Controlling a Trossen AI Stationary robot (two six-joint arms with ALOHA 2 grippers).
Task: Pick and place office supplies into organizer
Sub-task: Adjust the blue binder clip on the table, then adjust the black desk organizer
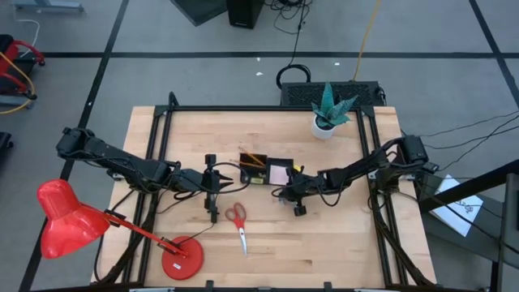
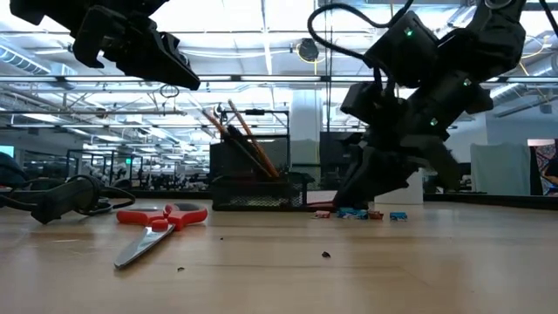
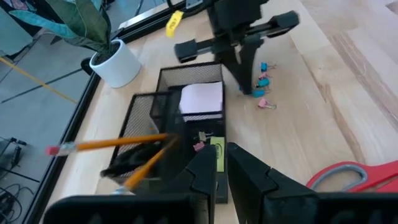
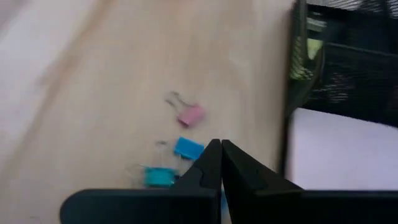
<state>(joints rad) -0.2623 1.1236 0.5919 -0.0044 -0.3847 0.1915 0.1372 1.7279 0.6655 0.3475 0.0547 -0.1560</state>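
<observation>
While the left arm waits over the middle-left of the table, the right gripper (image 1: 285, 195) reaches down low beside the black tray (image 1: 268, 173). Its two fingers (image 4: 211, 169) are pressed together, tip to tip. In the right wrist view nothing shows between them, so I cannot tell if they pinch anything.

Just past those fingers some small clips (image 4: 180, 149) lie on the wood. Some are pink and some are blue. They sit near the right side of the tray, close to the gripper but not in it.

The tray stands in the middle of the table. Its tall part holds orange pencils (image 3: 112, 144) that lean out to one side. Its low part holds a pink pad of notes (image 3: 201, 98), lying flat.

The left gripper (image 3: 222, 163) hangs in the air just left of the tray. Its fingers are close, with only a thin gap showing between them, and they hold nothing.

Red scissors (image 1: 238, 221) lie flat on the table, nearer than the tray and a bit to its left. They touch neither gripper.

A red lamp (image 1: 77, 223) stands at the near left corner. A white pot with a green plant (image 1: 328, 113) stands far back on the right.
</observation>
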